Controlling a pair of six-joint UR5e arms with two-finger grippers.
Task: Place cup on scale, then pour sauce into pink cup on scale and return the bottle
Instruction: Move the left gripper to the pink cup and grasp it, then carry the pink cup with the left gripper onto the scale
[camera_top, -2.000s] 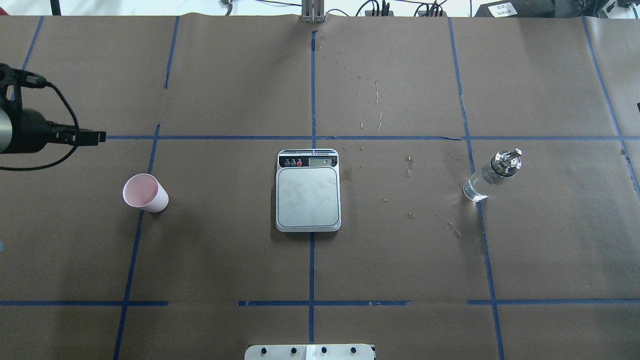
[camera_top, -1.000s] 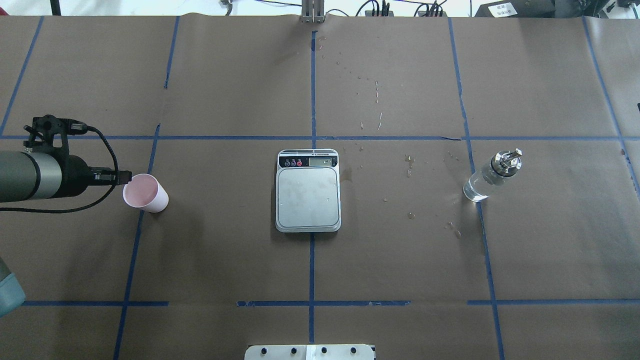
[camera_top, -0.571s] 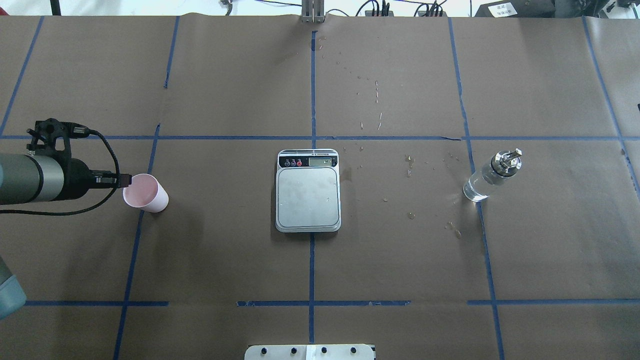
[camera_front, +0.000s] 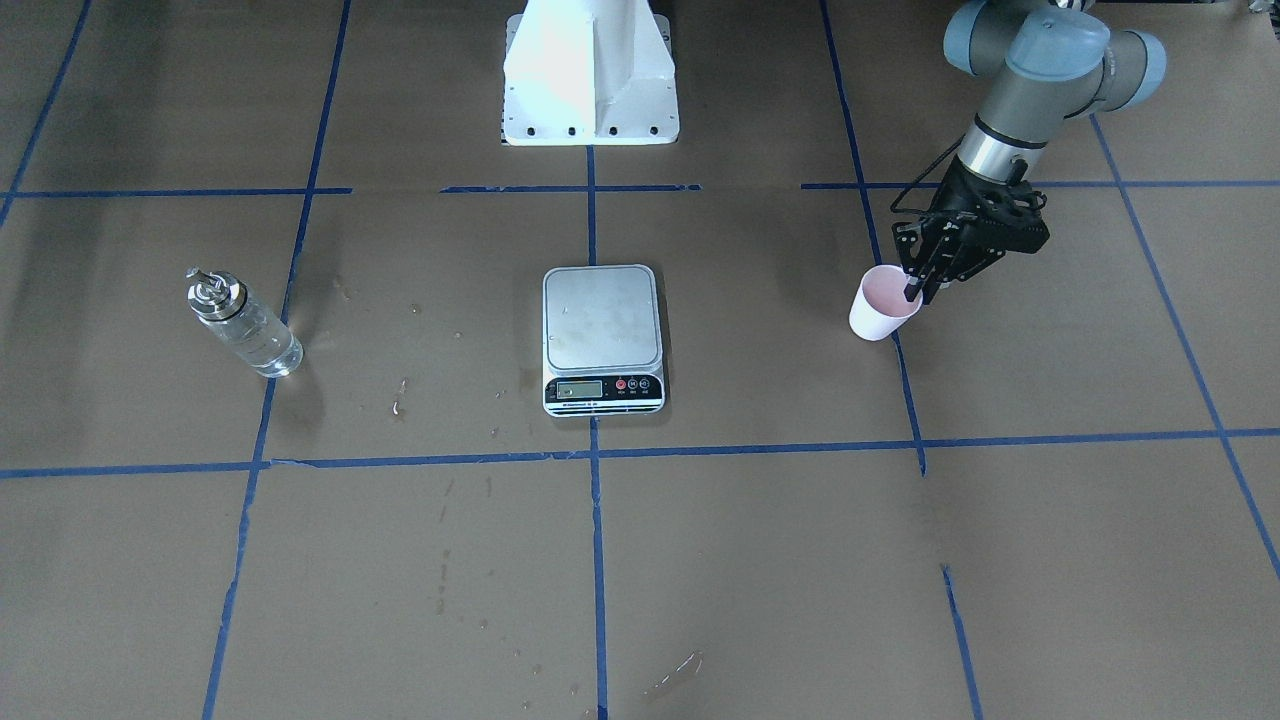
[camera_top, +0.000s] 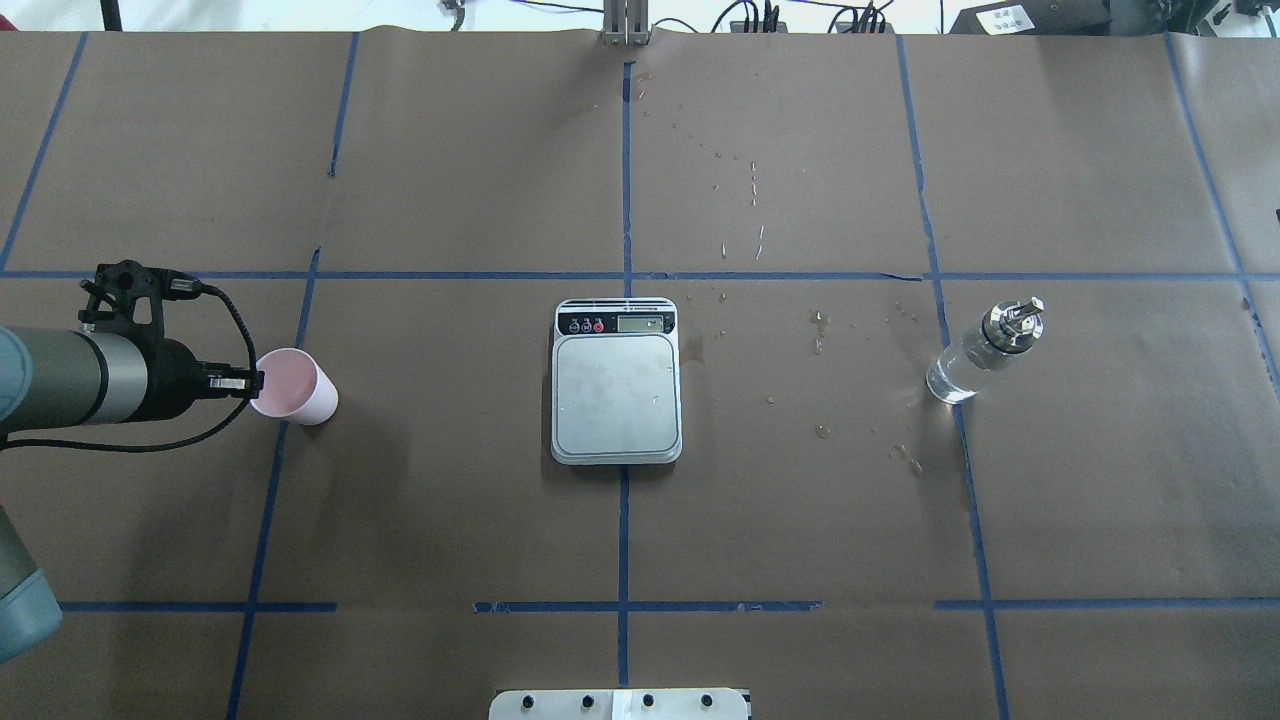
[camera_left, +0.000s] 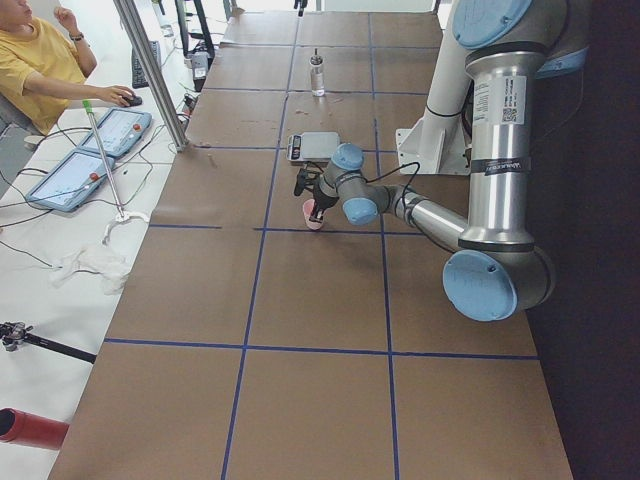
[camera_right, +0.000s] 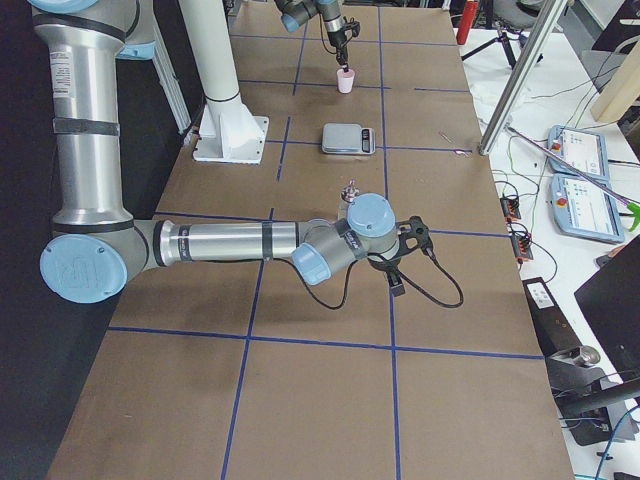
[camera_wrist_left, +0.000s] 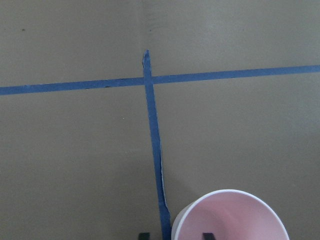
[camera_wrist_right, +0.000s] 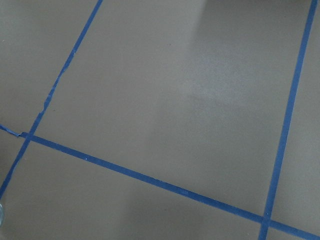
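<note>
The scale (camera_top: 616, 385) is seen bare at mid-table, with the cup (camera_top: 297, 386) upright, well to its left. The cup's wall is straddled by the left gripper (camera_wrist_left: 175, 235), fingers (camera_wrist_left: 144, 235) apart, nothing clamped yet. A gentle pinch is called for, lest the paper be crushed.

The scale (camera_top: 616, 390) is sitting centrally on the table (camera_top: 450, 500), the cup (camera_top: 293, 386) well left, the bottle (camera_top: 985, 350) well right; the left fingers (camera_front: 911, 290) are straddling the cup's rim.
</note>
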